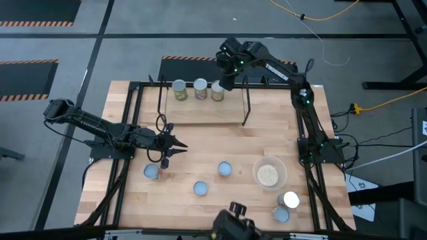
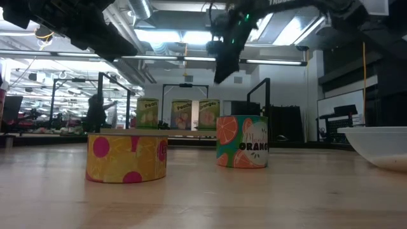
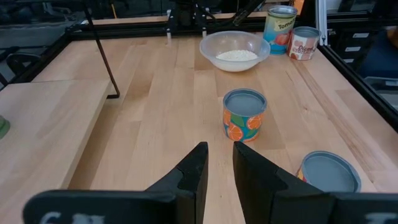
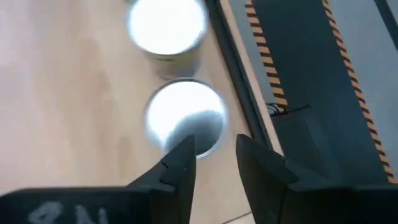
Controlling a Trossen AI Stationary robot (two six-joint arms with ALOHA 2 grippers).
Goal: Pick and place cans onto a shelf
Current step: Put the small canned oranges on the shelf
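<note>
A pale wooden table point(image 1: 200, 143) edged by a black tube frame sat on a grey floor with orange-and-black hazard stripes; from table height I could see a lit workshop behind it.

The shelf point(image 1: 203, 107), thin black rods with a pale board, stood at the table's far edge. Three cans stood in a row on its far side: one point(image 1: 179, 89), a second point(image 1: 200, 88) and a third point(image 1: 217, 91). From table height their labels showed side by side under the shelf's rods.

My right gripper point(image 1: 227, 83) hung just above and beside the third can. In its wrist view the fingers point(image 4: 177, 165) stood slightly apart with nothing between them, the can's shiny top point(image 4: 185, 118) just past the tips.

On the near side of the shelf, out on the open table, lay the other cans: a blue-topped one point(image 1: 225, 169) nearest the shelf, another point(image 1: 201, 189) nearer the front edge, and one point(image 1: 152, 172) toward the left.

My left gripper point(image 1: 175, 148) waited well above the table between the shelf and that left can, fingers point(image 3: 193, 171) a narrow gap apart, holding nothing.

To the shelf's near right sat a clear bowl point(image 1: 269, 173) of beige grains, and beyond it two more cans, one shiny point(image 1: 290, 199), one blue-topped point(image 1: 281, 214).
</note>
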